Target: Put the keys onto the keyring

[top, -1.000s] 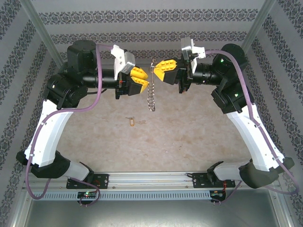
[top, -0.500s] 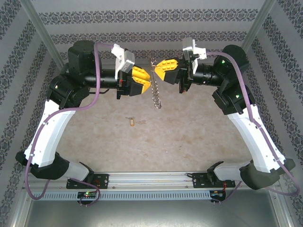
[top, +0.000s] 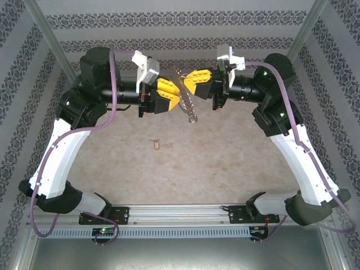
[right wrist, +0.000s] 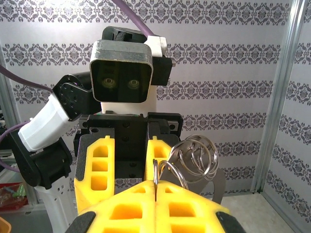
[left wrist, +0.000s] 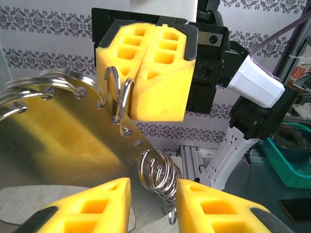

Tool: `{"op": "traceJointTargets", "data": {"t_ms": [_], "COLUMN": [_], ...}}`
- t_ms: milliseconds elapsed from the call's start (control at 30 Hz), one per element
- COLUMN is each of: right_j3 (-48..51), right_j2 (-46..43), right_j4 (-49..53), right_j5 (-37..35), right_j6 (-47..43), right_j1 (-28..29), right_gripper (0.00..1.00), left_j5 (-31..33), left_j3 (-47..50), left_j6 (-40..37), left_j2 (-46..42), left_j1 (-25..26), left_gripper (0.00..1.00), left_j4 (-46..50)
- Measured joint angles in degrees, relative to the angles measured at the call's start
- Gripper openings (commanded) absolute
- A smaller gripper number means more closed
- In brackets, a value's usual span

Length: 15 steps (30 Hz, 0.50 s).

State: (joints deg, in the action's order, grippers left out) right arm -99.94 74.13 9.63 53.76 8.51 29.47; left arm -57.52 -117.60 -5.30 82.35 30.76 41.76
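Note:
High over the table, my right gripper (top: 186,81) is shut on a thin silvery loop of a spiral binding, seen edge-on between its yellow fingers (left wrist: 165,73). From the loop hangs a slanting flat sheet with wire rings along its edge. In the left wrist view a flat holed sheet and a cluster of rings (left wrist: 159,171) hang just ahead. My left gripper (top: 178,93) faces the right one, open, its fingertips (left wrist: 109,194) on either side of the ring cluster. From the right wrist view, the gap between the left gripper's fingers (right wrist: 99,167) is bare.
A small yellow tag (top: 156,144) lies on the beige table (top: 225,163) below the grippers. Patterned walls close in the back and both sides. A teal basket (left wrist: 291,155) stands off beyond the right arm's base.
The hanging sheet has swung its lower end to the right and upward. My left gripper has edged right, closer to the sheet. The right gripper has stayed shut on the loop.

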Motion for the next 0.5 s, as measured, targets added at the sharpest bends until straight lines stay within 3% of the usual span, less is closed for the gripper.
{"op": "traceJointTargets", "data": {"t_ms": [500], "right_j3": [0.8], "right_j2": [0.0], "right_j4": [-0.3], "right_j5": [-0.7], "right_j6": [-0.2], "right_j1": [-0.1], "right_gripper": [0.0], "left_j5": [-0.9], "left_j3": [2.5], "left_j6": [0.9], "left_j2": [0.3], "left_j1": [0.0], "left_gripper": [0.3], "left_j4": [-1.6]}}
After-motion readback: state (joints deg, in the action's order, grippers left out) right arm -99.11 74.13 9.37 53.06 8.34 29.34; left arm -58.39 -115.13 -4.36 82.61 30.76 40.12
